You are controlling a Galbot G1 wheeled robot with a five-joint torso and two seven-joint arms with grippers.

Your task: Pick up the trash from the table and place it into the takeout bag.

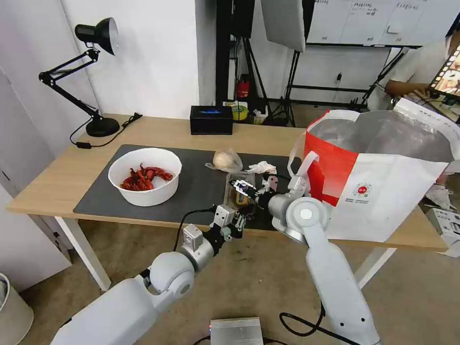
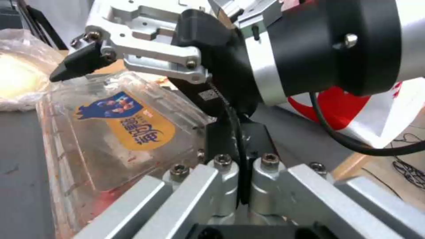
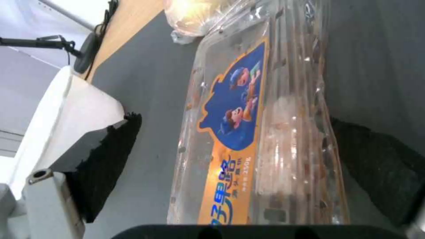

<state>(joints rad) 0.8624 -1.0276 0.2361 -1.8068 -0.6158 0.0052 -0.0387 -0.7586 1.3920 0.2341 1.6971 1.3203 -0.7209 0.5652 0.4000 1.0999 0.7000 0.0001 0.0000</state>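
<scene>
Right gripper (image 1: 245,189) straddles the clamshell (image 3: 261,142), pads (image 3: 106,166) spread on both sides, nothing clamped yet; best to centre and squeeze gently, since thin plastic will buckle. Left gripper (image 1: 236,222) waits just below, jaws shut. Takeout bag (image 1: 392,184) gapes open right of it, foil bare. Bowl (image 1: 145,176) far left holds red shells. Clamshell holds reddish scraps.

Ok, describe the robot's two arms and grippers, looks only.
Both arms are glossy white-grey tubes with rounded joint housings. The left arm ends in a silver metal wrist with a black cable looping off it. The right arm has a round pale cap at its joint. The right gripper has bare aluminium links, visible screws and black pointed fingertips.
</scene>
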